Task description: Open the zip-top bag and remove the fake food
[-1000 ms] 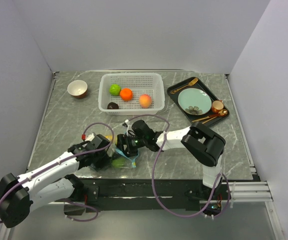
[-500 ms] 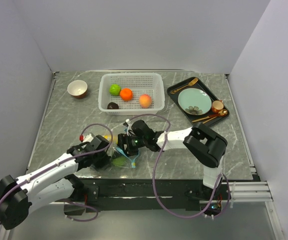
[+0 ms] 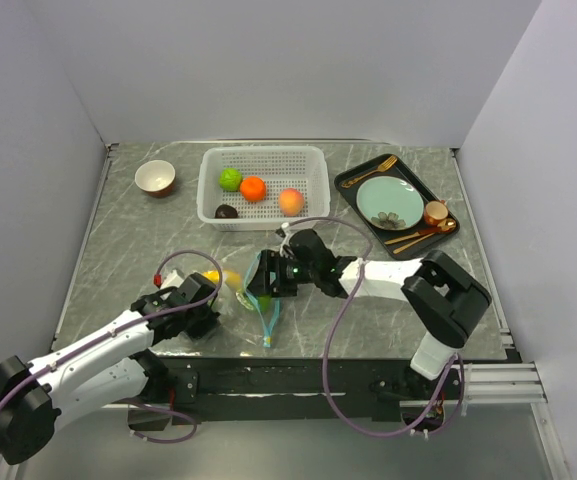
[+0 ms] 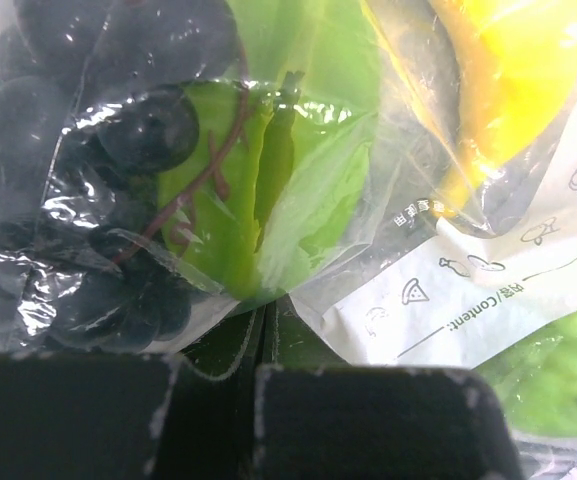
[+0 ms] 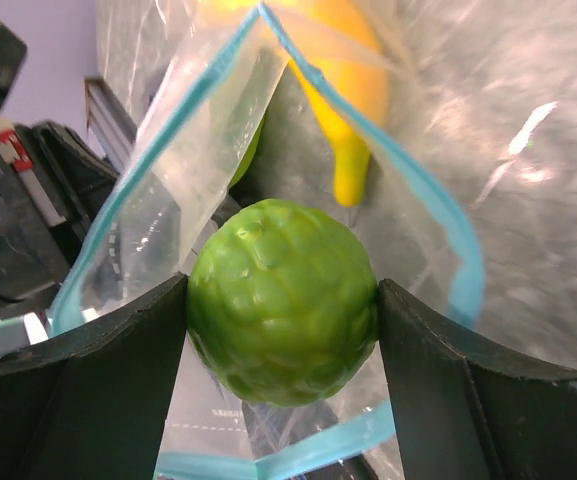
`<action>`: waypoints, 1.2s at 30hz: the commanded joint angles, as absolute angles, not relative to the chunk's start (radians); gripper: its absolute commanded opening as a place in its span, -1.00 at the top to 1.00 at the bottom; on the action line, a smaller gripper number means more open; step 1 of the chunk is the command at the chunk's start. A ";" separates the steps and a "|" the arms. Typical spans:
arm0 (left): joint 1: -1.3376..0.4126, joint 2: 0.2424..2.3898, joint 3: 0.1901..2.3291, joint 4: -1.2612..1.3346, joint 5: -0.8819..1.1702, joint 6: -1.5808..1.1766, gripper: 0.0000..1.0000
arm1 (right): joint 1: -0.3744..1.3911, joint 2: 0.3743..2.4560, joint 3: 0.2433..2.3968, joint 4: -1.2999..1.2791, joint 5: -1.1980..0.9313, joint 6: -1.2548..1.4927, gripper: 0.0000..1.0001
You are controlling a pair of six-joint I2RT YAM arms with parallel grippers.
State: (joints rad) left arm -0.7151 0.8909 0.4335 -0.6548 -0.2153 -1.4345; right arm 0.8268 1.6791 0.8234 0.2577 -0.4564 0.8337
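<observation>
The zip-top bag (image 3: 240, 292) lies at the near middle of the table, its teal zip strip (image 5: 460, 262) spread open. My right gripper (image 3: 266, 283) is at the bag's mouth, shut on a bumpy green round fruit (image 5: 283, 300), part of the fake food. A yellow banana (image 5: 343, 95) lies inside the bag behind it. My left gripper (image 3: 204, 310) is shut on the bag's opposite edge (image 4: 348, 300). Through the plastic I see dark purple grapes (image 4: 118, 150), a green leaf piece (image 4: 268, 190) and the banana (image 4: 508, 70).
A white basket (image 3: 313, 180) at the back holds a green fruit (image 3: 230, 179), an orange (image 3: 254, 188), a peach (image 3: 290, 202) and a dark piece (image 3: 227, 211). A small bowl (image 3: 155, 177) stands back left. A black tray (image 3: 352, 184) with a pale-green plate (image 3: 389, 202) sits back right.
My right gripper has drawn back to the right with the green fruit, out to the bag's mouth. The bag has stretched out between the grippers. My left gripper stayed in place.
</observation>
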 commanded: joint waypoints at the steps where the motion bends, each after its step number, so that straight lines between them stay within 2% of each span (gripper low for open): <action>1: -0.718 0.871 0.433 -0.660 -0.256 -1.451 0.99 | 0.793 1.588 0.805 0.204 -0.371 0.805 0.19; 10: -0.718 0.844 0.439 -0.655 -0.252 -1.437 0.99 | 0.716 1.441 0.825 0.012 -0.256 0.712 0.21; 14: -0.716 0.850 0.459 -0.653 -0.244 -1.419 0.99 | 0.661 1.410 0.909 -0.064 -0.241 0.692 0.21; 24: -0.718 0.810 0.482 -0.649 -0.213 -1.375 0.98 | 0.551 1.641 1.342 -0.156 -0.114 0.624 0.19; 26: -0.718 0.802 0.489 -0.649 -0.209 -1.368 0.97 | 0.538 1.718 1.440 -0.195 -0.092 0.612 0.14; 27: -0.718 0.798 0.492 -0.646 -0.206 -1.362 0.95 | 0.534 1.744 1.468 -0.202 -0.094 0.612 -0.04; 28: -0.718 0.787 0.492 -0.644 -0.201 -1.359 0.87 | 0.525 1.787 1.504 -0.198 -0.097 0.615 -0.13; 32: -0.718 0.762 0.499 -0.632 -0.187 -1.347 0.79 | 0.509 1.882 1.584 -0.187 -0.120 0.618 -0.29; 35: -0.718 0.750 0.509 -0.629 -0.186 -1.341 0.75 | 0.509 1.946 1.658 -0.206 -0.141 0.606 -0.48; 36: -0.718 0.749 0.515 -0.629 -0.186 -1.338 0.74 | 0.508 1.957 1.673 -0.212 -0.152 0.595 -0.60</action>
State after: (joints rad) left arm -0.7151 0.7673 0.4603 -0.6540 -0.1974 -1.3674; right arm 0.5163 1.9114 1.5723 -0.1841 -0.1364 0.6300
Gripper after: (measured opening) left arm 0.120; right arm 0.774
